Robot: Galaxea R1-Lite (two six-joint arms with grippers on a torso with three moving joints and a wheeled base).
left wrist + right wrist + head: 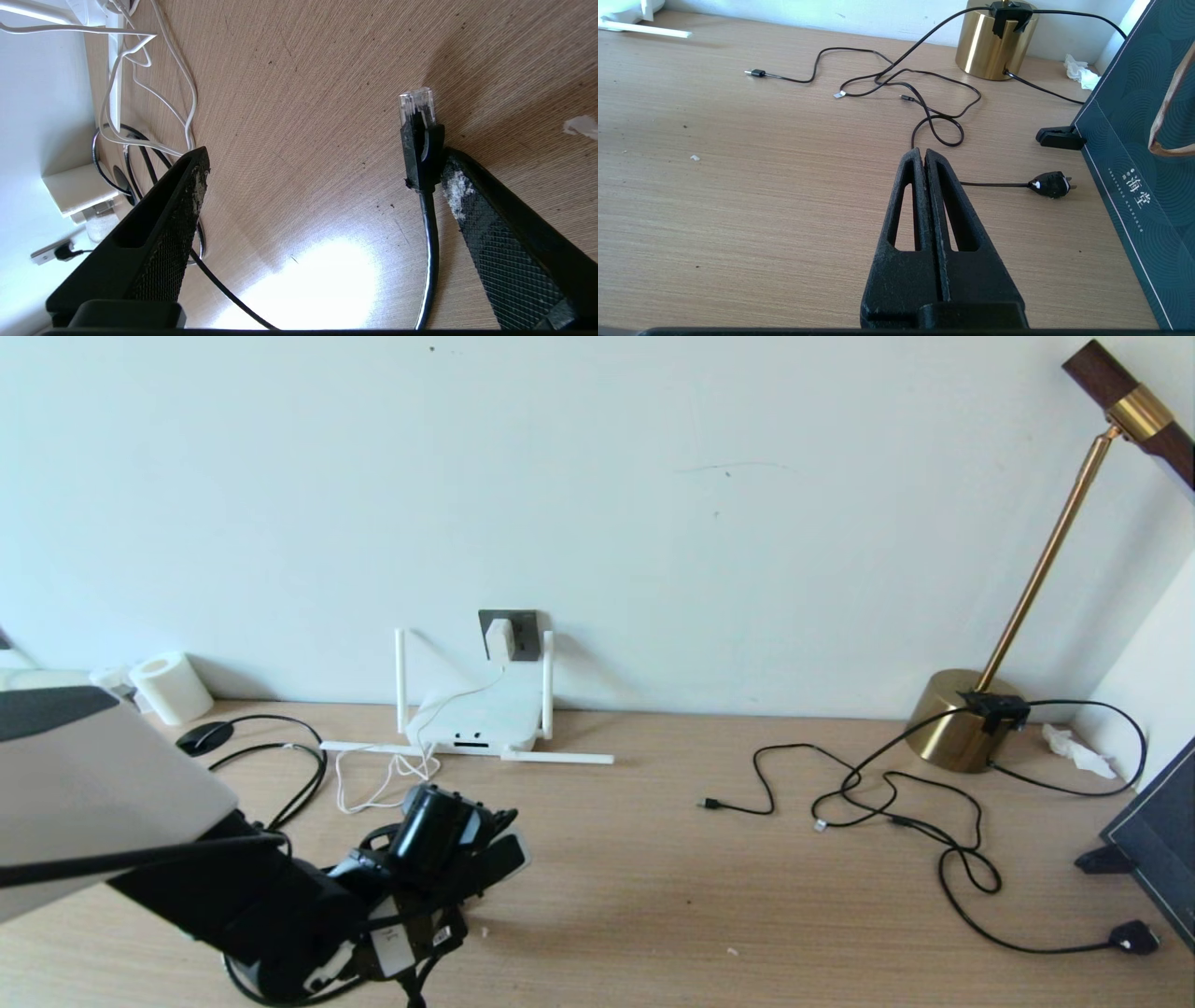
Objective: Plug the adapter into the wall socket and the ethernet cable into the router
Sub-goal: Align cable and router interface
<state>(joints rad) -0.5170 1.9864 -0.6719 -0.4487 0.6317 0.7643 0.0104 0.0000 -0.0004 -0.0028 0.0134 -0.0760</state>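
The white router [485, 714] lies against the wall with its stick antennas spread. Behind it the white adapter [499, 639] sits in the dark grey wall socket [525, 623], and its thin white cord runs down to the router. My left gripper [499, 845] hovers low over the wooden surface in front of the router, open wide. In the left wrist view the ethernet cable [420, 154], with its clear plug tip, lies between the fingers of the left gripper [325, 156], right beside one finger [472, 200]. My right gripper [923, 151] is shut and empty, off to the right.
A brass lamp base [962, 733] stands at the right with thin black cords [887, 803] sprawled before it, ending in a flat black plug [1134, 938]. A dark box [1158, 840] closes the right edge. A paper roll [171, 686] stands by the wall on the left.
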